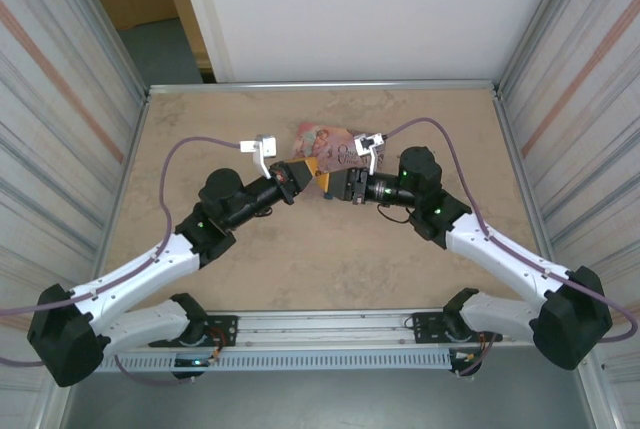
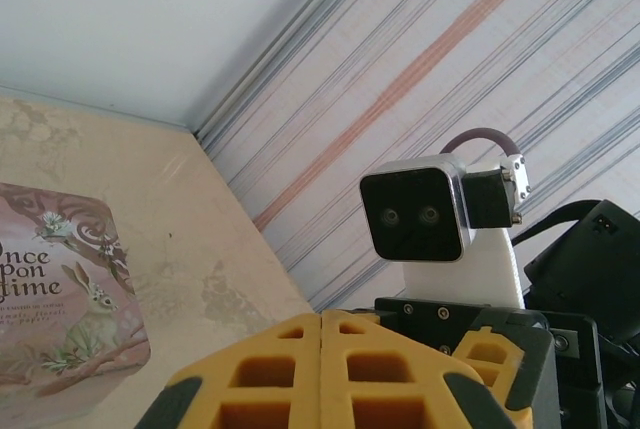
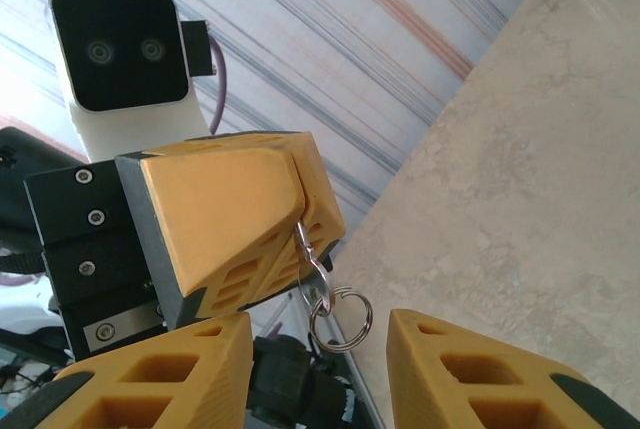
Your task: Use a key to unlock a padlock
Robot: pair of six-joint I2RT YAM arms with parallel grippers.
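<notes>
Left gripper (image 2: 320,359): your fingers are closed flat, seam tight, pinching the shank of what looks like the key (image 3: 304,247). Its ring (image 3: 340,315) dangles free below the tip. I can't tell whether the padlock is clamped inside that pinch; it's tiny and the pads hide everything.

The pink tin (image 2: 60,289) sits on the table (image 3: 520,199), under and beyond the two noses.

Right gripper (image 3: 320,337): partly open, one finger either side of the ring, touching nothing.

Risks:
- If you close now you'll likely catch the loose ring, not the shank. The ring swivels, so no torque gets through.
- Tugging the ring could drag the key out of the left pinch and drop it.
- The noses are very near, so any overshoot knocks finger on finger and shifts the hold.
</notes>
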